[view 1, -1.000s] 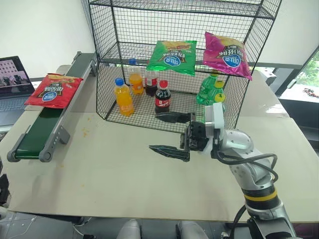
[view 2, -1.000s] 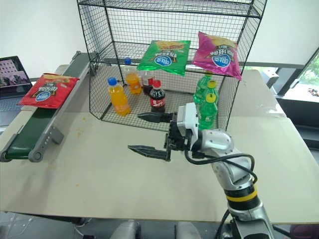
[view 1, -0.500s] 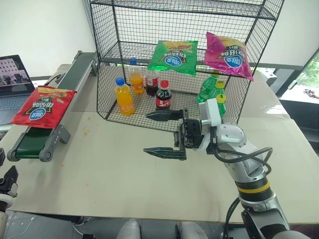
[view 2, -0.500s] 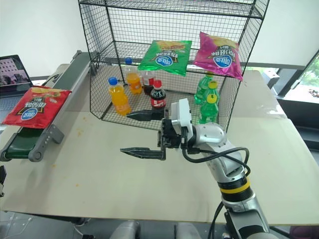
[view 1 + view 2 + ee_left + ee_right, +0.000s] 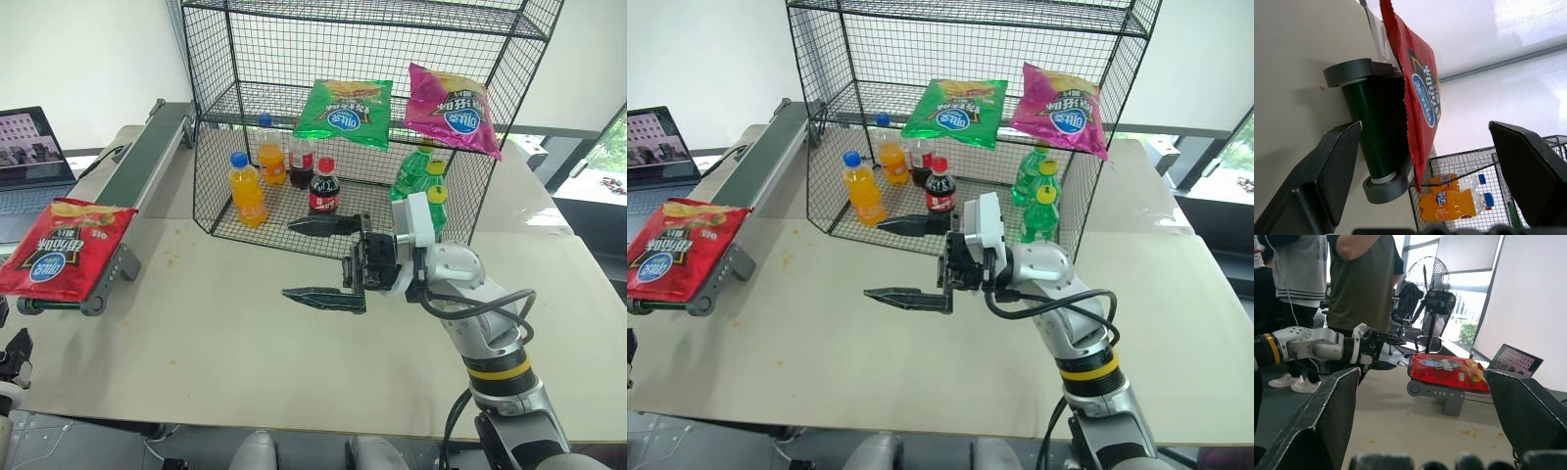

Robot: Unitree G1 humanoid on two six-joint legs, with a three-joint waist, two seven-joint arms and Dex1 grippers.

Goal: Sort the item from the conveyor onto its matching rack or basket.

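Observation:
The item, a red chip bag [image 5: 57, 258], lies at the near end of the conveyor [image 5: 145, 155], overhanging the end roller [image 5: 1382, 142]. My left gripper [image 5: 1395, 352] is open and level just short of that end, apart from the bag [image 5: 1418, 83]. Its wrist view has the bag ahead, between its spread fingers [image 5: 1327, 171]. The right gripper [image 5: 291, 259] hovers open and empty over the table in front of the black wire rack [image 5: 245, 108], pointing toward the conveyor.
The rack's middle tier holds a green bag [image 5: 343, 111] and a pink bag [image 5: 451, 108]. Orange [image 5: 245, 189], cola [image 5: 323, 186] and green bottles [image 5: 416, 176] stand below. A laptop [image 5: 34, 147] sits left of the conveyor. People [image 5: 1361, 279] stand past the table's left edge.
The red bag has ridden down the belt from the middle to the near end. My left hand edged toward it. The right gripper has moved slightly left while the camera shifted.

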